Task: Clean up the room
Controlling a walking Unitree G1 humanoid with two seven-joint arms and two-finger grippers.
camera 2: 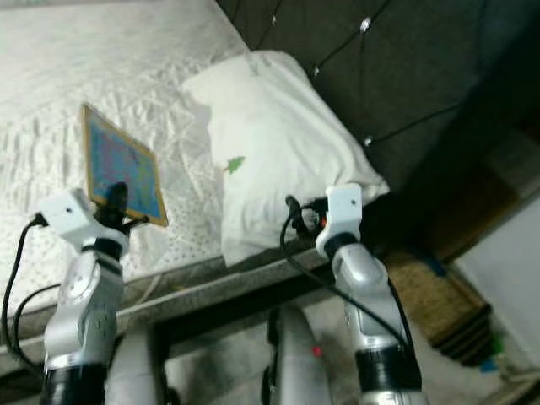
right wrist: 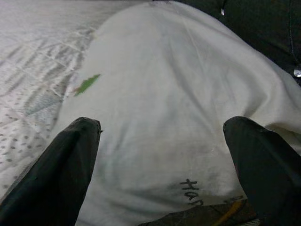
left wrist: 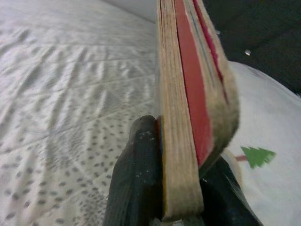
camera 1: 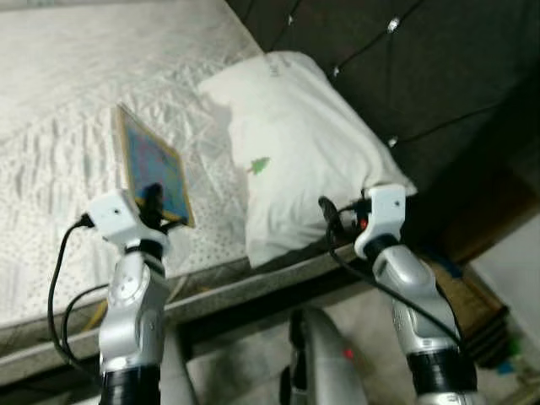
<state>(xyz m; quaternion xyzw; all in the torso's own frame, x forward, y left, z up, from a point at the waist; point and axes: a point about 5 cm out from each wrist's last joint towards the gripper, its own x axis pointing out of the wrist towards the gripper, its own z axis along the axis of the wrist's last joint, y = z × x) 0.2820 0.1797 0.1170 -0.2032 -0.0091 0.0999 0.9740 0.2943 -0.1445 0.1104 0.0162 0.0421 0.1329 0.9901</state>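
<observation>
A thin book (camera 1: 153, 165) with a blue patterned cover and tan edge is held upright above the bed's near side, my left gripper (camera 1: 153, 202) shut on its lower edge. In the left wrist view the book's edge (left wrist: 181, 117) stands clamped between both black fingers (left wrist: 136, 179). A white pillow (camera 1: 295, 152) with a small green tree print (camera 1: 258, 165) lies at the head of the bed. My right gripper (right wrist: 162, 165) is open just before the pillow's (right wrist: 164, 80) near end, its fingers (right wrist: 61, 174) spread wide and apart from it.
The white quilted mattress (camera 1: 67, 110) stretches away to the left. A dark tufted headboard (camera 1: 405, 59) rises behind the pillow. The bed frame's edge (camera 1: 253, 291) runs across in front of me. Brown and blue items (camera 1: 477, 312) lie on the floor at right.
</observation>
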